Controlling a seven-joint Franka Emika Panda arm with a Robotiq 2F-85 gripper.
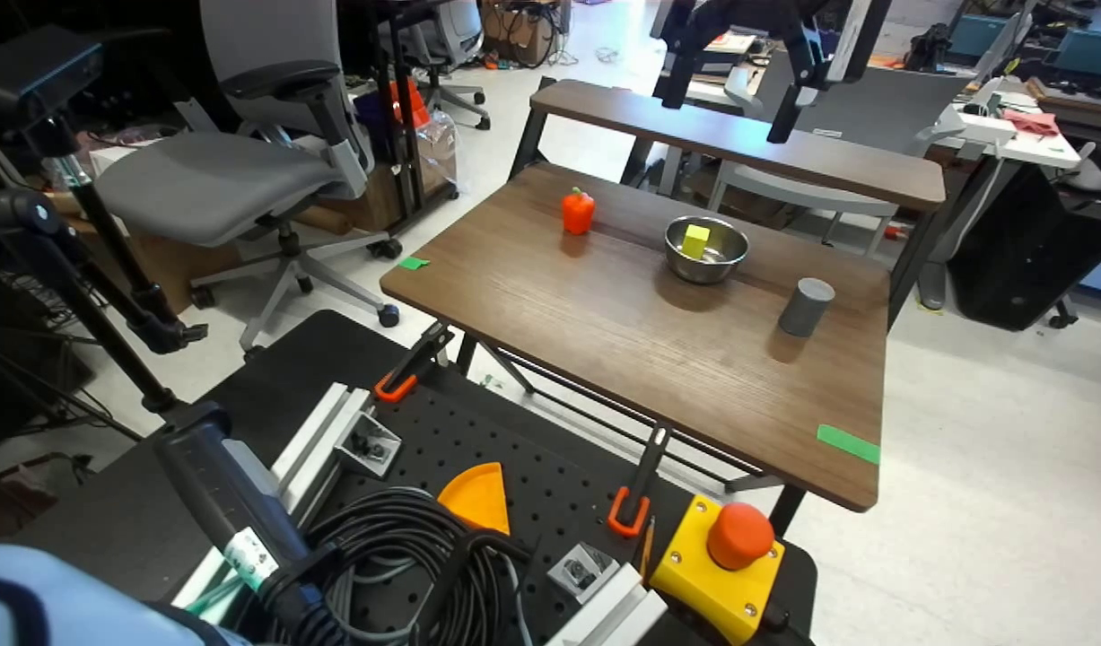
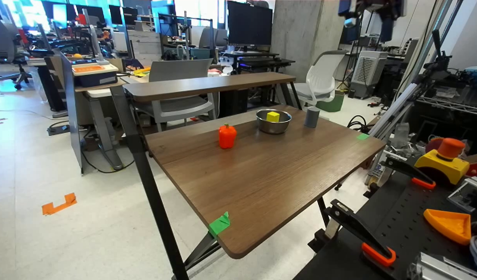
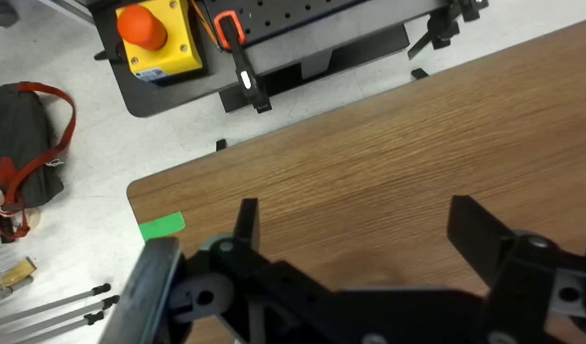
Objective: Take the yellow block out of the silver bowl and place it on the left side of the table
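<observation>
The yellow block (image 1: 695, 240) sits inside the silver bowl (image 1: 692, 269) on the brown wooden table (image 1: 604, 309). In an exterior view the block (image 2: 273, 116) also shows above the rim of the bowl (image 2: 273, 127). My gripper (image 1: 726, 113) hangs high above the table, apart from the bowl, and it shows at the top edge in an exterior view (image 2: 368, 29). In the wrist view the gripper (image 3: 355, 199) has its fingers wide apart with nothing between them, over bare table (image 3: 369, 157). The block does not show in the wrist view.
An orange-red pepper (image 1: 578, 213) and a grey cylinder (image 1: 807, 308) stand on the table on either side of the bowl. A raised shelf (image 1: 738, 135) runs along the table's far edge. Black clamps (image 2: 362, 229) and a yellow emergency-stop box (image 1: 716, 574) sit on the robot's base.
</observation>
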